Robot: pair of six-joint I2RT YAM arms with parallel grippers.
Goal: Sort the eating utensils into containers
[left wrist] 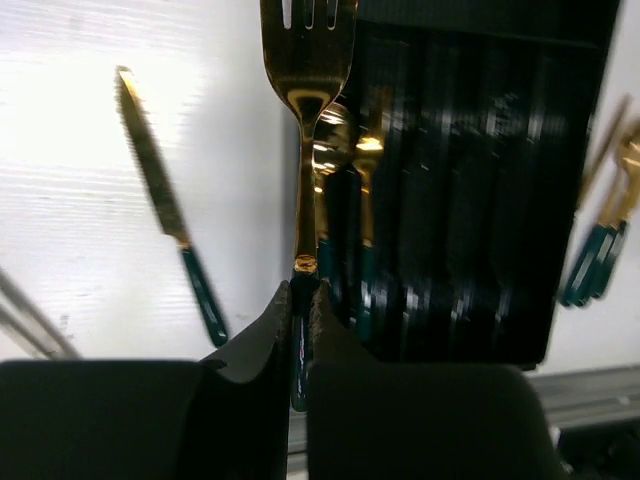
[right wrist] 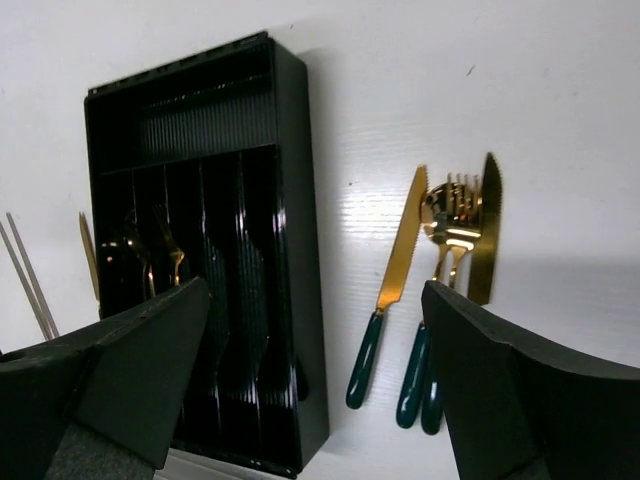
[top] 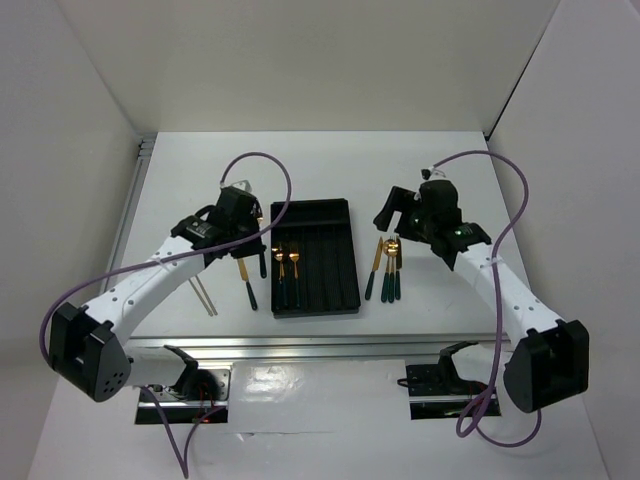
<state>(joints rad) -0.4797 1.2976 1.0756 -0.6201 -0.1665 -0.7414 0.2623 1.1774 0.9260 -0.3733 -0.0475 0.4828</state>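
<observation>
My left gripper (top: 256,238) is shut on the dark green handle of a gold fork (left wrist: 305,130), which it holds well above the table beside the left edge of the black tray (top: 318,215). A gold spoon and a gold fork lie in the tray's left compartments; they also show in the left wrist view (left wrist: 335,150). A knife (top: 247,282) and pale chopsticks (top: 205,296) lie on the table to the left of the tray. Several more utensils (top: 386,266) lie to the right of the tray. My right gripper (right wrist: 315,300) is open and empty above them.
In the right wrist view a knife (right wrist: 395,270), a fork and spoon (right wrist: 450,220) and a second knife (right wrist: 485,230) lie side by side, handles towards me. The tray's right compartments (right wrist: 250,250) hold nothing. A metal rail (top: 300,345) runs along the near edge.
</observation>
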